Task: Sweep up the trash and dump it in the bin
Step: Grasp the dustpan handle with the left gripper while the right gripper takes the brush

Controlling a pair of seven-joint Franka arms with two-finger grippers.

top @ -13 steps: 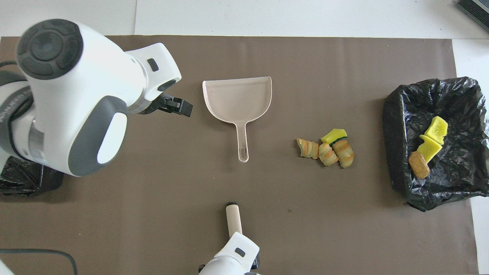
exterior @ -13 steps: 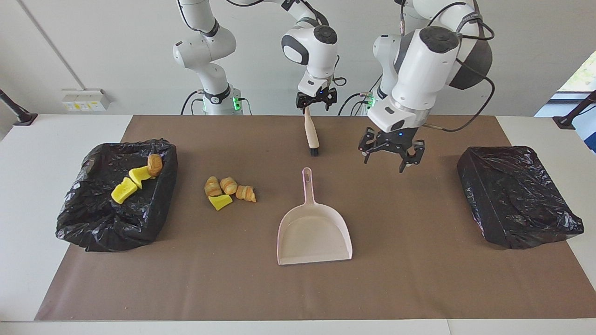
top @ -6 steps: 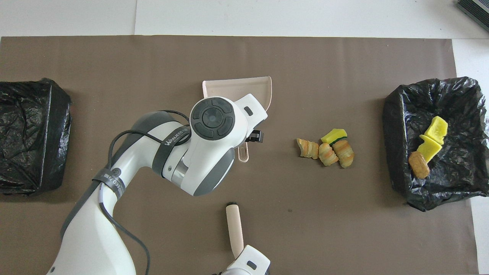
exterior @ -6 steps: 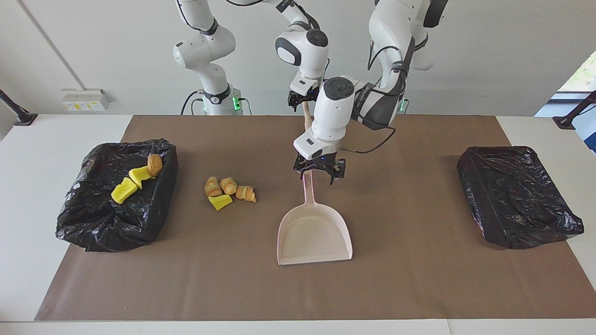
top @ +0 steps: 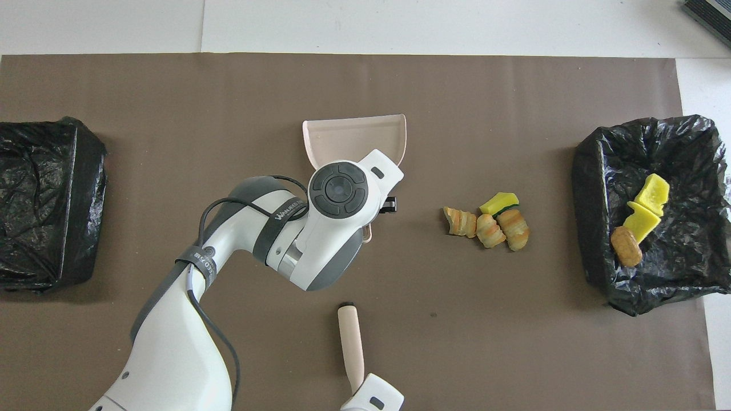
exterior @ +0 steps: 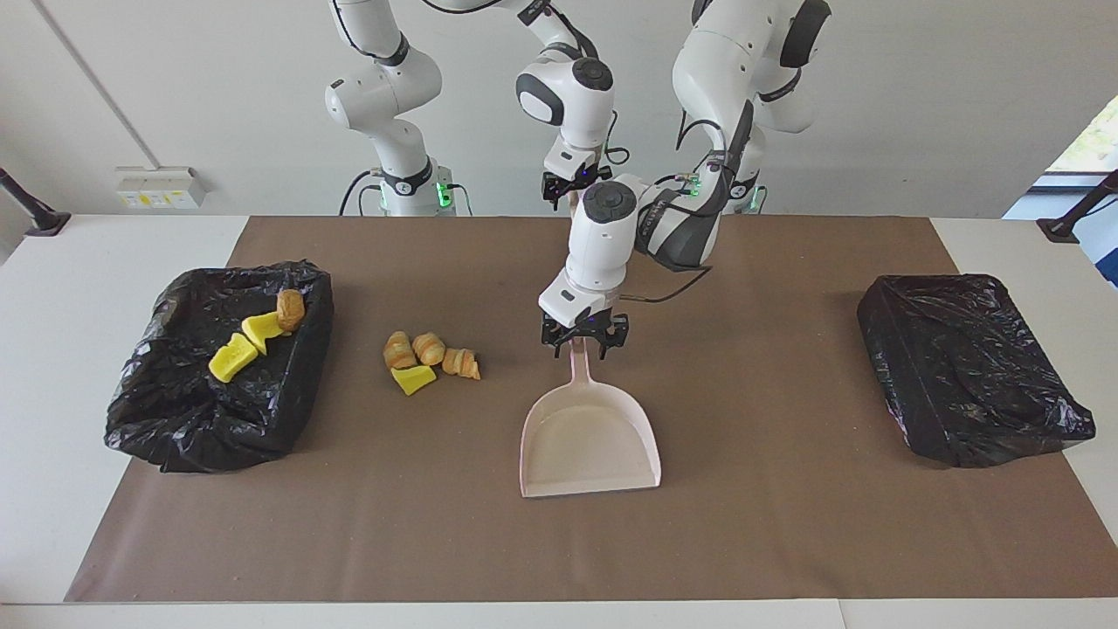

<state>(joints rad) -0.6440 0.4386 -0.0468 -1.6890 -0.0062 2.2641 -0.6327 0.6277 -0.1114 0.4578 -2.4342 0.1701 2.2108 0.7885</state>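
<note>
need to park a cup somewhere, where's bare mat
Bare mat lies between the dustpan and the covered bin. Crowded: the trash pile beside the open bin, and the left gripper at the dustpan's handle.

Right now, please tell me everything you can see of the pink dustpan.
The dustpan is pale pink, of what looks like plastic, with a wide flat scoop, low walls and a slim handle. It lies flat on the brown mat, empty, its handle pointing toward the robots. The left gripper is at the handle's end, fingers on either side of it.
</note>
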